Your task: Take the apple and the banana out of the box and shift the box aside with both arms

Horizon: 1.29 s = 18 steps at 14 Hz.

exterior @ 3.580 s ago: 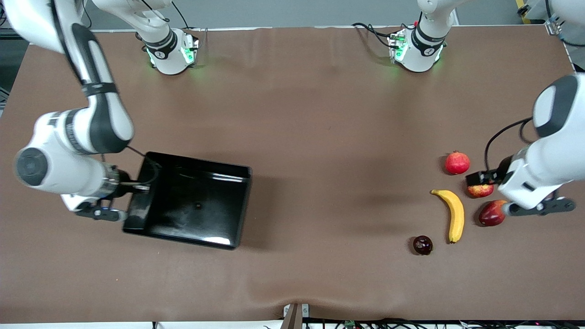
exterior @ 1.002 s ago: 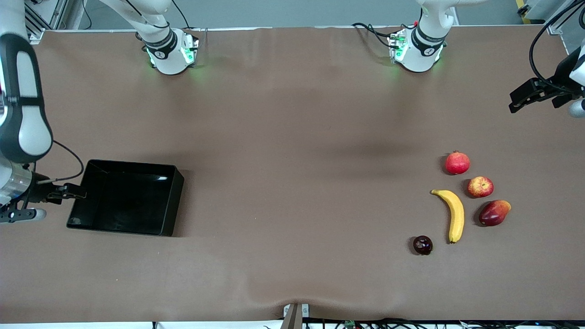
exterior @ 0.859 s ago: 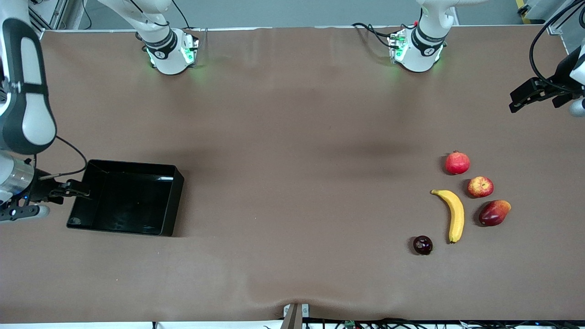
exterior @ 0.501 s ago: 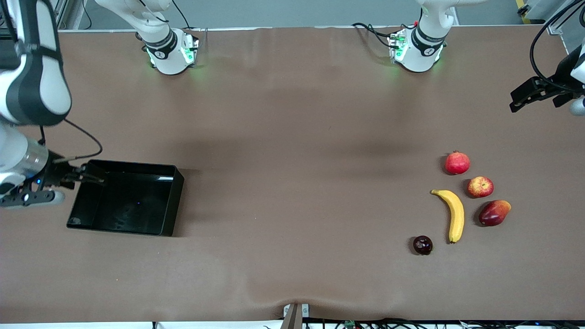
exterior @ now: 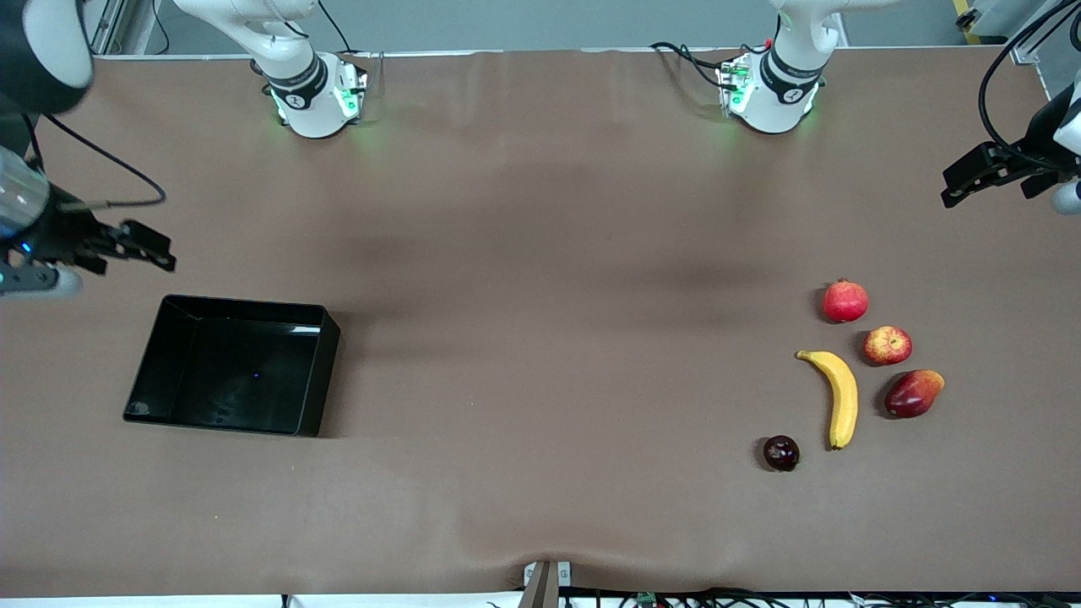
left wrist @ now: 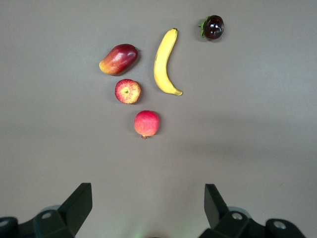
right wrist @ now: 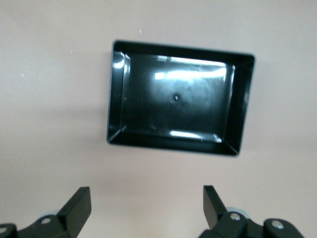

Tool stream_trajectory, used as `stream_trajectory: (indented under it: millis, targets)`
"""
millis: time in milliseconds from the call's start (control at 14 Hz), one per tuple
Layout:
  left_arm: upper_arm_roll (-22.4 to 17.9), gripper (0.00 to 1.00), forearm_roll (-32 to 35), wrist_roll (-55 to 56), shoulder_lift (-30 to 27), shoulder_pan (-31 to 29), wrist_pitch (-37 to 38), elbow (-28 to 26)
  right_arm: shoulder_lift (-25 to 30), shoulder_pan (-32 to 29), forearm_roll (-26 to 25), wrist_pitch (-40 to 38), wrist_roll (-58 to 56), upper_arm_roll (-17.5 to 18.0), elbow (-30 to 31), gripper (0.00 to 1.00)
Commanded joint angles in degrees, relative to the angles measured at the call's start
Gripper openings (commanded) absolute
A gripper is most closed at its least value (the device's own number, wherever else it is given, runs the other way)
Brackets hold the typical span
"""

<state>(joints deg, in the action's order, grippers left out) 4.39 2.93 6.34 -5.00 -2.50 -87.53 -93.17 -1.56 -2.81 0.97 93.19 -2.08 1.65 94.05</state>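
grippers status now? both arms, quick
Left gripper: open, holding nothing, up over the table's left-arm end, away from the fruits.
Right gripper: open, holding nothing, raised over the table beside the black tray.

Five fruits lie on the bench: one banana (exterior: 839,397), one apple (exterior: 888,345), one pomegranate (exterior: 845,301), one plum (exterior: 781,453) and one red pear-shaped fruit (exterior: 913,393). There is one black box (exterior: 232,364). Two arms reach in, each with one tool: the left tool (exterior: 971,177) and the right tool (exterior: 139,247).
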Motion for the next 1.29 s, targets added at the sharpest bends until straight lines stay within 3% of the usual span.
stream_trajectory:
  millis: [0, 143, 430, 1217]
  targets:
    - [0.0, 1.00, -0.3, -0.1, -1.6, -0.1, -0.5, -1.2, 1.5, 1.8, -0.4, -4.2, 1.3, -3.1, -1.9, 1.00]
    - [0.0, 1.00, -0.4, -0.1, -1.7, -0.1, -0.5, -1.2, 1.6, 3.2, -0.3, -6.3, 1.5, -4.9, -3.4, 1.00]
    - [-0.1, 1.00, -0.4, -0.1, -1.7, -0.1, -0.5, -1.1, 3.4, 3.3, 0.0, -10.3, 5.9, -4.7, -3.7, 1.00]
    - [0.0, 1.00, -0.4, 0.3, -1.5, 0.0, -0.7, -1.1, 3.5, 4.0, -0.4, -9.7, 2.2, -4.5, -6.2, 1.00]
